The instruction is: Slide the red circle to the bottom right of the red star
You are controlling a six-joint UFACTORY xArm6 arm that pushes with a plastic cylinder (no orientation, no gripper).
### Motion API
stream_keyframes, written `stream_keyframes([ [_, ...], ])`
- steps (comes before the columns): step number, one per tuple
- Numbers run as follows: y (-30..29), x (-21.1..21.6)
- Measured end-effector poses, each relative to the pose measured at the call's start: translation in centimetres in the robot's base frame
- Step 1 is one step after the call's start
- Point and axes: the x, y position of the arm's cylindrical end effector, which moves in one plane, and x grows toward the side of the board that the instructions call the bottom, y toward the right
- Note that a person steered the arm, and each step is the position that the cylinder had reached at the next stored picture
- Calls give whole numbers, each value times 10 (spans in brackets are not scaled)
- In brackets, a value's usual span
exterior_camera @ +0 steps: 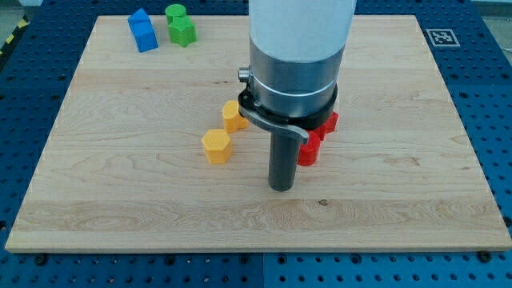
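my tip centre frame, gripping nothing | red plastic circle touching red plastic star, lower-left | shift rightward left

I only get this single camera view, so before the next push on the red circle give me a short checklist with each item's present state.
1. My tip in view: ok, its end rests on the board toward the view's bottom centre.
2. Tip beside the red block near the rod: ok, just to the view's left of it; whether they touch: cannot tell.
3. Which red block is the circle: ok, the near, round one; the arm hides only part of it.
4. Second red block located: ok, up and right of the first, partly hidden.
5. Yellow blocks out of the path: ok, both lie to the view's left of the tip.
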Motion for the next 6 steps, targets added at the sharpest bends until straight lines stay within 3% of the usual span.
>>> stream_keyframes([
  [4,-17,-37],
  [6,32,-37],
])
